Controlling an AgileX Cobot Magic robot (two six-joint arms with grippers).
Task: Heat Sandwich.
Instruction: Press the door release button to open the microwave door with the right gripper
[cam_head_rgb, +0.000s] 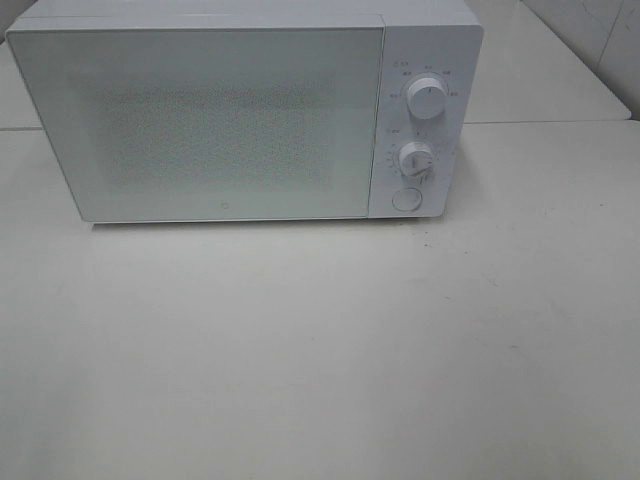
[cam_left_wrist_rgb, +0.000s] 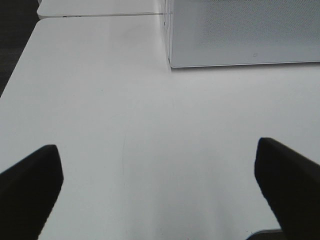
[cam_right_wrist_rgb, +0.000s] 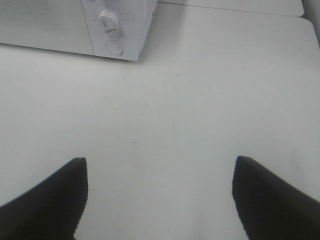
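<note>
1. You see a white box-shaped microwave oven (cam_head_rgb: 200, 120) standing on the pale white surface (cam_head_rgb: 320, 350), close to its far edge.
2. Its wide frosted door (cam_head_rgb: 200, 125) is shut, and you cannot see through it.
3. On the control panel, at the right side of the oven front, there are an upper white round knob (cam_head_rgb: 428, 100), a lower white round knob (cam_head_rgb: 415, 160) and below them a white round button (cam_head_rgb: 405, 199).
4. The sandwich does not show in any view, so you cannot tell where it is.
5. The left end effector (cam_left_wrist_rgb: 156, 147) is wide open. Its two dark fingers (cam_left_wrist_rgb: 30, 185) stand well apart above the bare surface, with nothing between them and touching nothing. It faces the lower front corner of the oven on the door side, and the left edge of the surface is near.
6. The right end effector (cam_right_wrist_rgb: 160, 160) is also open, its dark fingers (cam_right_wrist_rgb: 45, 200) spread apart and holding nothing. It is over the bare surface and faces the control panel corner of the oven, where the lower knob and the round button are visible.
7. Both end effectors are well apart from the oven, on the near side of the surface.
</note>
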